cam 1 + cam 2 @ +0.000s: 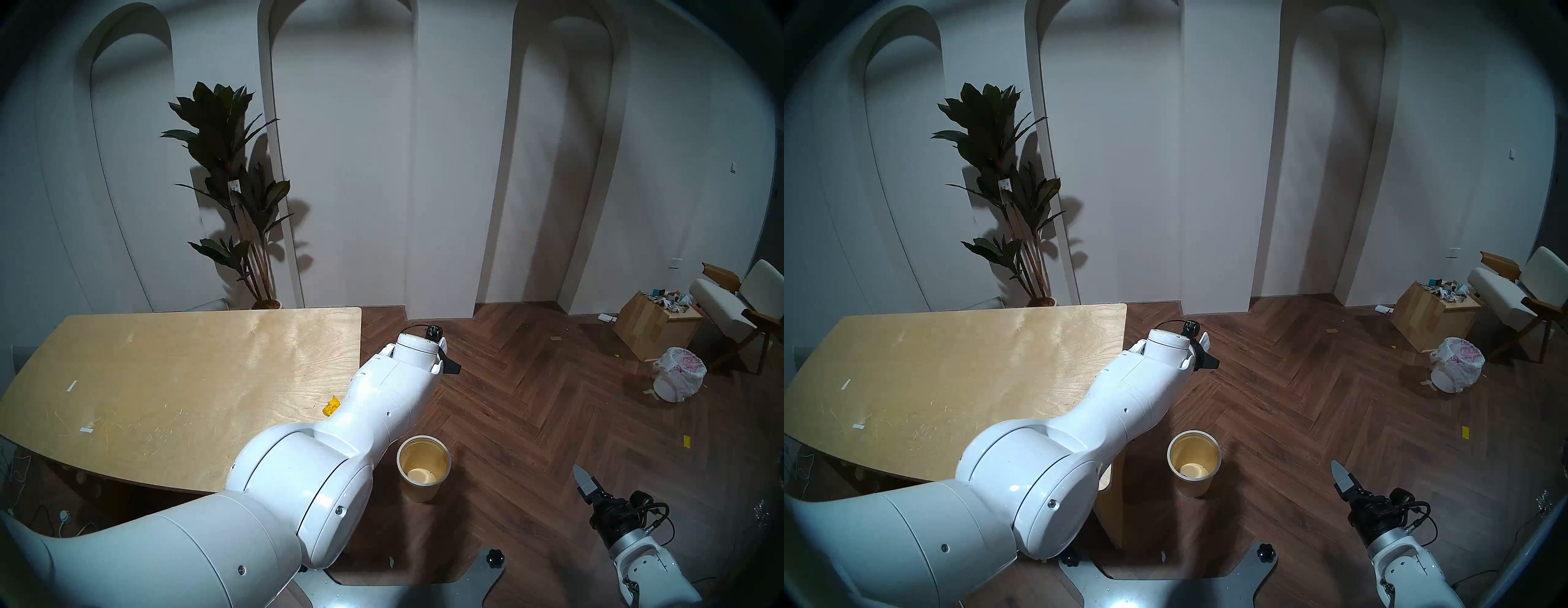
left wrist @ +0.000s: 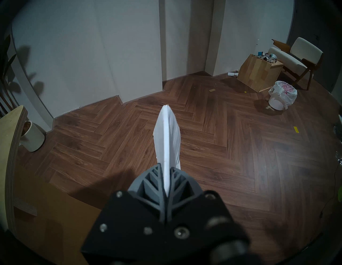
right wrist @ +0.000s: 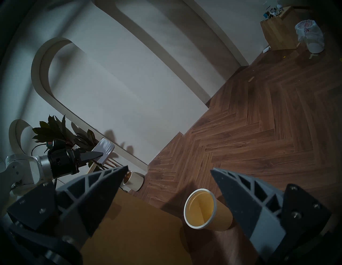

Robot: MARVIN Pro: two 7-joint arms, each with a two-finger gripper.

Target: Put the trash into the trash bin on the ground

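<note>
Bin (image 1: 423, 472) on the floor looks empty: left gripper (image 2: 167, 182) pinches a white packet (image 2: 167, 137) beyond the table edge, right gripper (image 3: 167, 186) idles open, yellow scrap (image 1: 331, 406) waits on the table (image 1: 169, 382).

The left arm (image 1: 382, 395) covers the near right corner of the table (image 1: 169, 373) and part of the yellow crumpled scrap (image 1: 331, 406). In both head views the left gripper (image 1: 452, 366) shows only one dark fingertip past the wrist, and the white packet (image 2: 167, 140) it pinches is hidden there. The far right wooden box (image 1: 653, 327) holds a heap of scraps too small to tell apart. The right gripper (image 3: 169, 182) is cut off below
</note>
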